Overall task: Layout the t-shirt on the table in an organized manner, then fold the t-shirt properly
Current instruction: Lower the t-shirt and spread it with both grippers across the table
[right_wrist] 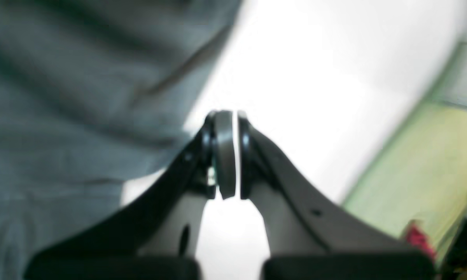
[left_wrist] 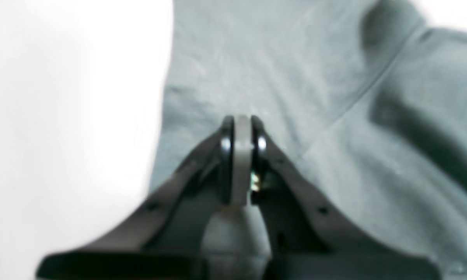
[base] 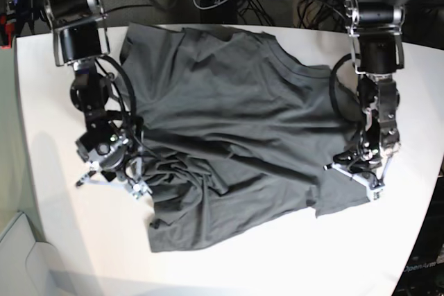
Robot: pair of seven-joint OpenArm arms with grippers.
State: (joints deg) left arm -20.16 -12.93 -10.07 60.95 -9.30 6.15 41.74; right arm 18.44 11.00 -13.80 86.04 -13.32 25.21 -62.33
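So we're pretty early in this one, I'd say the layout half isn't finished and the folding hasn't started at all. The t-shirt is spread over the middle of the white surface, roughly opened out, but it's far from tidy: the far part looks fairly flat, while the near-left area is bunched into a pile of wrinkles and one near corner is tucked over itself. No clean fold line anywhere, so nothing I'd count as a real fold. The left pincer sits low over the shirt's right side, just inside the cloth edge, with its jaws pressed together; in the left wrist view I can't see any fabric pinched between them, so I read it as closed on nothing. The right pincer is at the shirt's left edge, right where the crumpled bit meets bare surface, jaws also pressed together with only a sliver of light showing, and again no cloth visibly caught. Both wrist views are blurry though, so take that with a grain of salt. Still to do, in my view: smooth out those wrinkles, straighten the hem and sleeves, then the whole fold.
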